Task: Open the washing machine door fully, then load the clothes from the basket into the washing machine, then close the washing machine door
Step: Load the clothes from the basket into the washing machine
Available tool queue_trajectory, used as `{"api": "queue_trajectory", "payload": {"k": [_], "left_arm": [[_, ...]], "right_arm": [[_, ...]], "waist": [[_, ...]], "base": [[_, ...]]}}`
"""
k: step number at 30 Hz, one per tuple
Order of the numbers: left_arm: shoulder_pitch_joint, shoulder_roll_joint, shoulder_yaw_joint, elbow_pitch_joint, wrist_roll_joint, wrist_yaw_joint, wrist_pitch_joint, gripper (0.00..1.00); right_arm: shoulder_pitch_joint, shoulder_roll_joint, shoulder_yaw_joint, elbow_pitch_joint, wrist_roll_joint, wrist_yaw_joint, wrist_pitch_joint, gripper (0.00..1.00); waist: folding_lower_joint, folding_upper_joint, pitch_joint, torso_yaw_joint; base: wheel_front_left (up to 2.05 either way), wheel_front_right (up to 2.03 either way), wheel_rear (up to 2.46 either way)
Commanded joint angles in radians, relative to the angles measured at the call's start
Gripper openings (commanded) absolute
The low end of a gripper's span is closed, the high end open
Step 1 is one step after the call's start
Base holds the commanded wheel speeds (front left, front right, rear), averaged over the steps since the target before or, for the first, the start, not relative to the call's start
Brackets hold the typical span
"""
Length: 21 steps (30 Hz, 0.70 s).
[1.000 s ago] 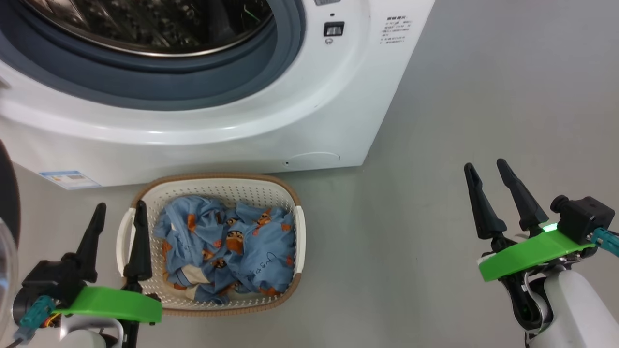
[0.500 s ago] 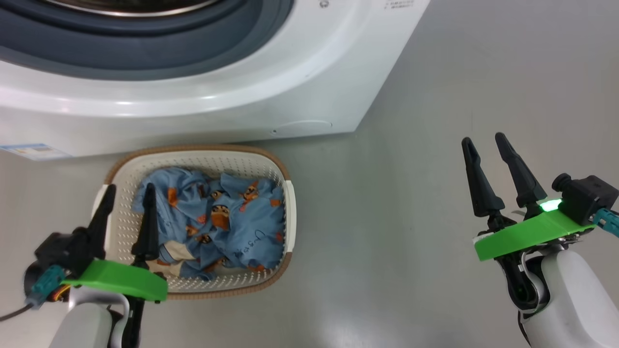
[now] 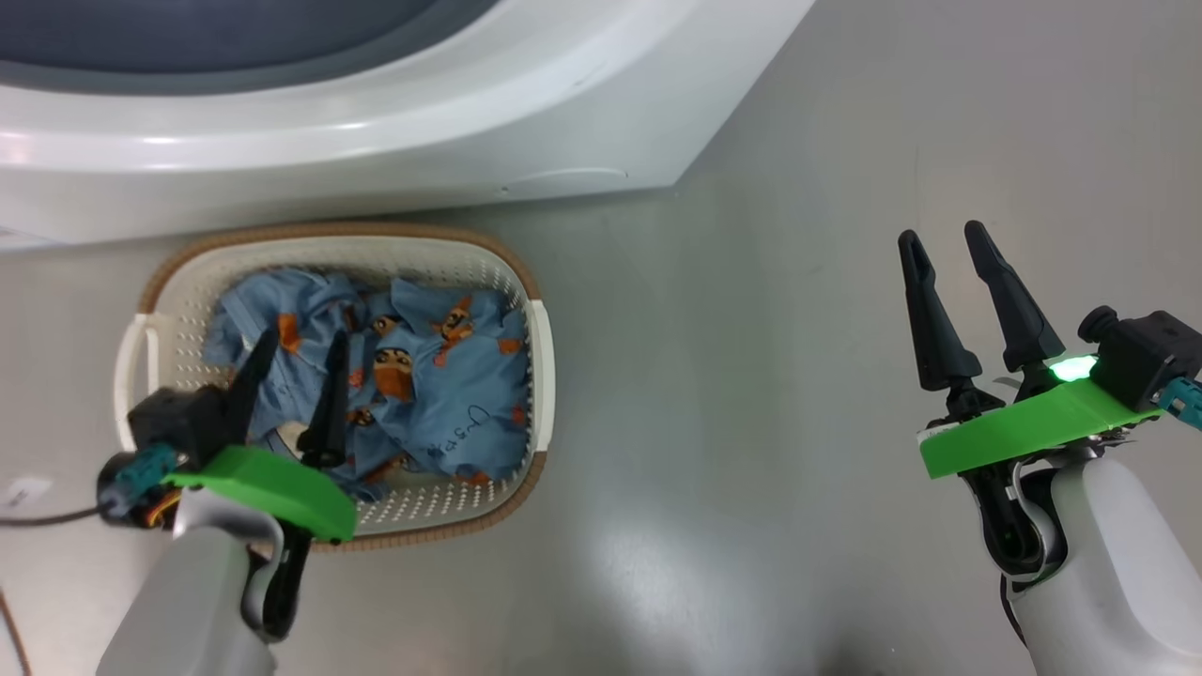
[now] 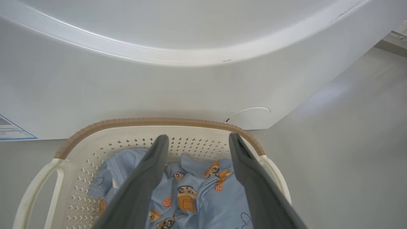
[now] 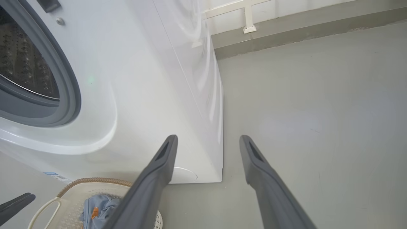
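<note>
Left end effector (fingers spread, nothing between them) above the clothes in the basket; the washing machine stands just beyond.

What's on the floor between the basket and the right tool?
Nothing; in the head view, bare grey floor runs from the basket to the right tool.

Left pincer over the basket, tips above the clothes lying inside it. Basket on the floor; washing machine just beyond it, ahead of the tips. Right pincer well off to the right, over floor, machine's corner ahead-left of it.
</note>
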Motion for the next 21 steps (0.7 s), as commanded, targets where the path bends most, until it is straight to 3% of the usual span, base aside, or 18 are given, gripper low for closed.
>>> {"api": "queue_trajectory", "payload": {"k": [1,10,21], "left_arm": [[-0.025,0.019,0.012,0.009,0.001,-0.013,0.001,1.0],[-0.138,-0.01,-0.085,0.156,-0.046,-0.034,0.035,1.0],[-0.223,0.002,-0.229,0.271,-0.141,-0.035,0.085,1.0]], "right_arm": [[-0.005,0.003,0.012,-0.024,-0.005,0.002,-0.012,1.0],[-0.036,0.022,0.019,-0.034,0.0,0.002,-0.012,1.0],[-0.065,0.053,0.036,-0.035,0.007,0.002,-0.012,1.0]], "waist": [[0.0,0.0,0.041,-0.013],[0.0,0.0,0.137,-0.031],[0.0,0.0,0.195,-0.075]], "base": [[0.0,0.0,0.0],[0.0,0.0,0.0],[0.0,0.0,0.0]]}}
